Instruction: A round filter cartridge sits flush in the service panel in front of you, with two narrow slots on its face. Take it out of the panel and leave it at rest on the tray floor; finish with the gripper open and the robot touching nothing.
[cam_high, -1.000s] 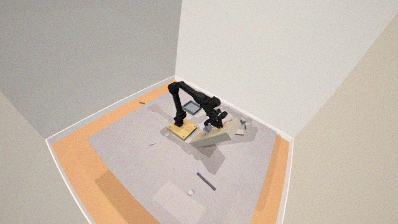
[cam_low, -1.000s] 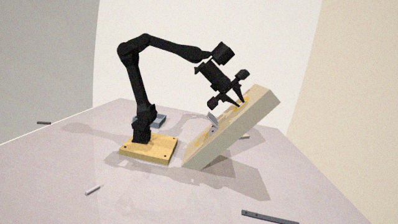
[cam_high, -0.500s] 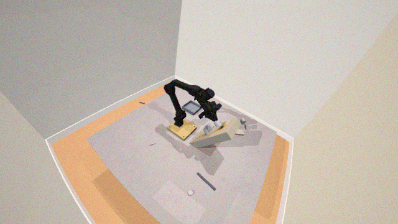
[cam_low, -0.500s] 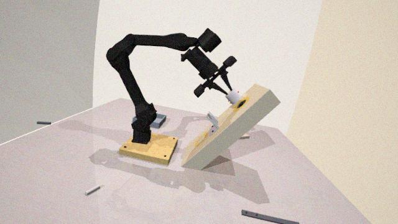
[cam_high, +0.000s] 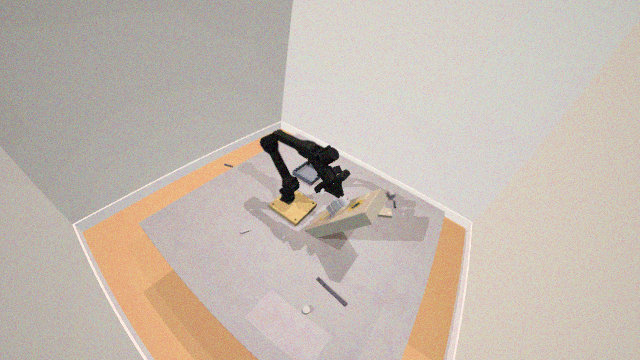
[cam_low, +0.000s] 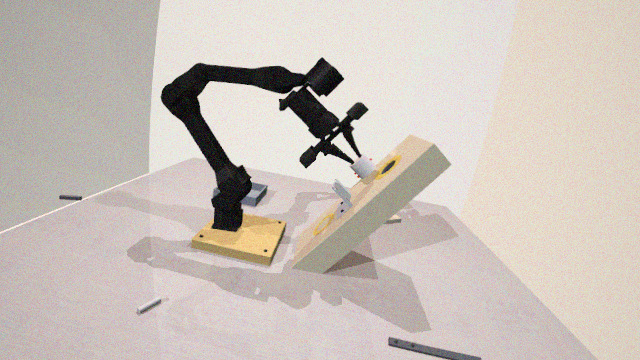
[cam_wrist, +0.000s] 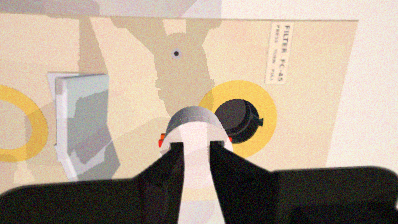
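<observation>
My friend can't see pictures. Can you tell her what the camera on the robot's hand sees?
The black claw grips a round white filter cartridge, pulled out of its dark round socket with a yellow ring in the tan slanted panel. A white label sits above the hole, and a pale grey flap stands to the left.

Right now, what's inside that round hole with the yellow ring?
Nothing visible: the hole is a dark, vacated socket. The cartridge is out, held by the gripper. The hole's depths are too dark to see.
</observation>
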